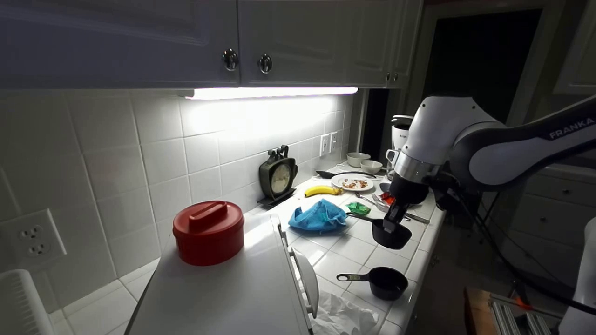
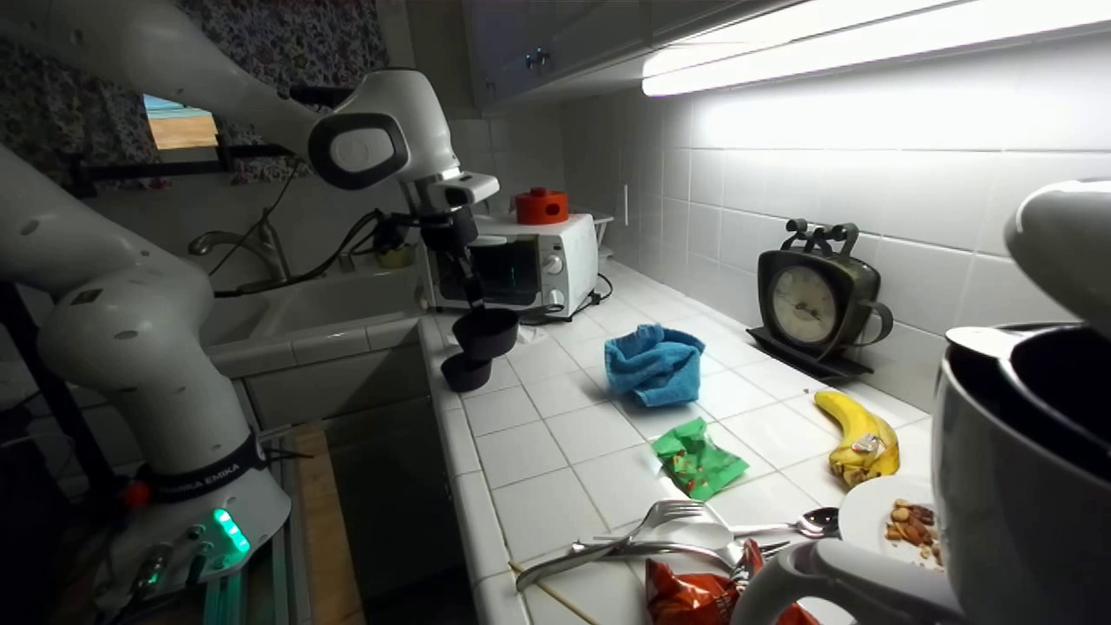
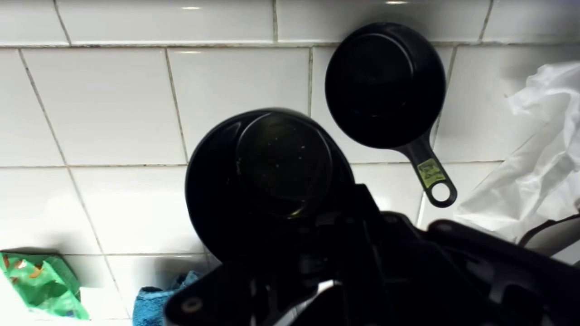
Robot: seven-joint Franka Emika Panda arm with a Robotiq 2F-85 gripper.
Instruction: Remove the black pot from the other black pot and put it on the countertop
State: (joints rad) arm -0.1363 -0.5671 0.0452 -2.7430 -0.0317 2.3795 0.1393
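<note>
Claw (image 1: 390, 225) pinches the pot (image 1: 392, 238) by its rim, up over the table (image 1: 351, 248) near its robot-side edge; the other pot (image 1: 388, 284) sits apart along that edge. I judge my load light, stiff, slick; a firm rim hold should do, though it may swivel.

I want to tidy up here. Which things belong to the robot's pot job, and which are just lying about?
For the job: held black pot, other black pot, countertop.
Lying about: blue cloth, banana, green packet, red container, crumpled white sheet.
</note>
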